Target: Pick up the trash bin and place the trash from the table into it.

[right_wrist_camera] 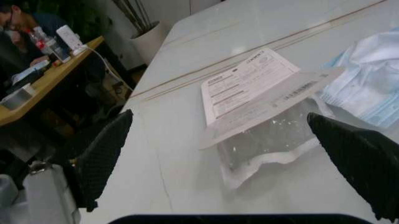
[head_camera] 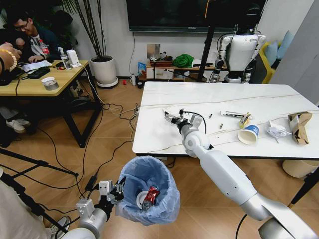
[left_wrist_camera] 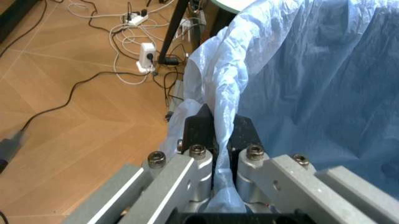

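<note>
Clear plastic wrapper (right_wrist_camera: 268, 135), with its printed paper backing, lay flat on the worktop (head_camera: 164, 134) between my right end effector's (head_camera: 172, 118) spread fingers (right_wrist_camera: 100, 158). A low, level pinch seemed best. My left end effector (left_wrist_camera: 218, 126) pinched the bin's (head_camera: 149, 191) rim beside the worktop's edge.

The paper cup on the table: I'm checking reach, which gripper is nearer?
Right. The right gripper hovers over the table, left of the paper cup; the left gripper clamps the trash bin rim below.
</note>
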